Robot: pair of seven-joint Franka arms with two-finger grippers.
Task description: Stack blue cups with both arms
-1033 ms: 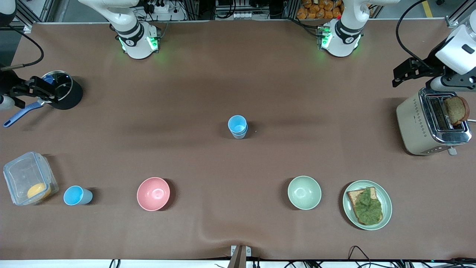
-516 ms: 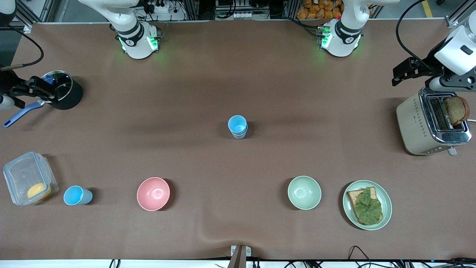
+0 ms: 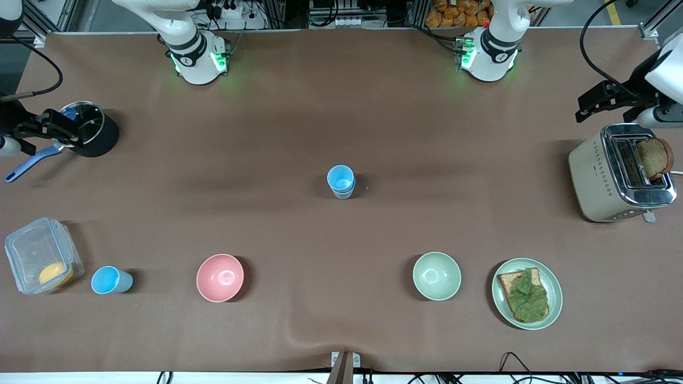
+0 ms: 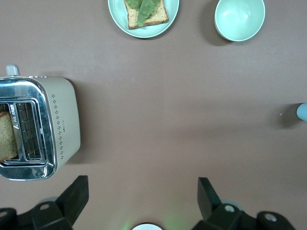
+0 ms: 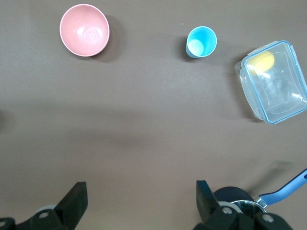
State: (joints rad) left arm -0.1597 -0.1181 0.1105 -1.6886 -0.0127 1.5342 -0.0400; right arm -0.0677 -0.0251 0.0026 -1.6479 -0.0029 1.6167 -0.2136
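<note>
Cups [image 3: 341, 181] stacked mid-table | left pincer [image 4: 143, 191] spread, well apart

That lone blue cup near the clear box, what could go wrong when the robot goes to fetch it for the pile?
1. The lone blue cup stands close beside the clear box, so the right gripper, jaws open, may bump the box.
2. The stacked cups stand alone mid-table; an off-centre drop could tip them.
3. The left gripper, jaws open, is up near the toaster and might clip it.
</note>
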